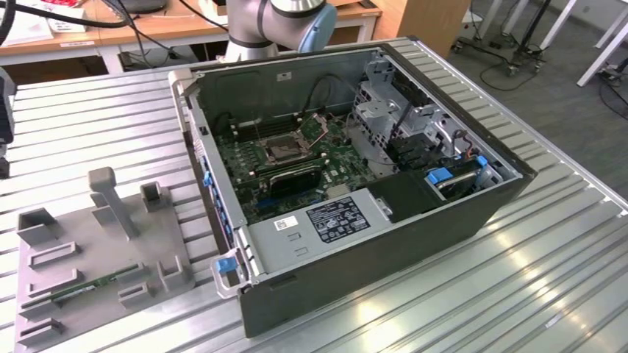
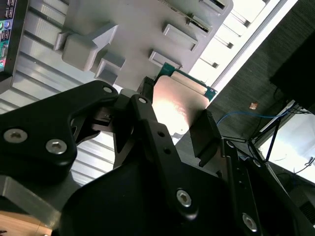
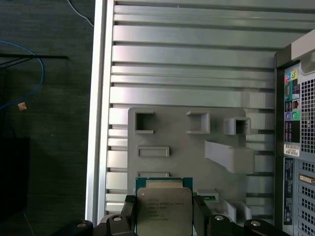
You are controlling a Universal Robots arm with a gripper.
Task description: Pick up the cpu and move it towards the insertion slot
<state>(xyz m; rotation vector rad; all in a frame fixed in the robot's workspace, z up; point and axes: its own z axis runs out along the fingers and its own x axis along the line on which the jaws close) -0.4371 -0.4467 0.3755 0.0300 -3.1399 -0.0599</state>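
Bright, even light; glare on cpu (image 2: pixel 179 105) lid, table (image 1: pixel 549 294) ribs; soft shadows.

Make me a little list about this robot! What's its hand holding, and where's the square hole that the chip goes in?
hand: shut on the cpu, one finger on each side
cpu: silver top, green edge, seen against the gray holder
insertion slot: silver frame, dark centre, inside the open computer case
memory stick: lying on the gray holder

Matte black gripper (image 2: pixel 177 117) (silver screw heads (image 2: pixel 183 197)) on a grey, blue-capped arm (image 1: pixel 257 28).
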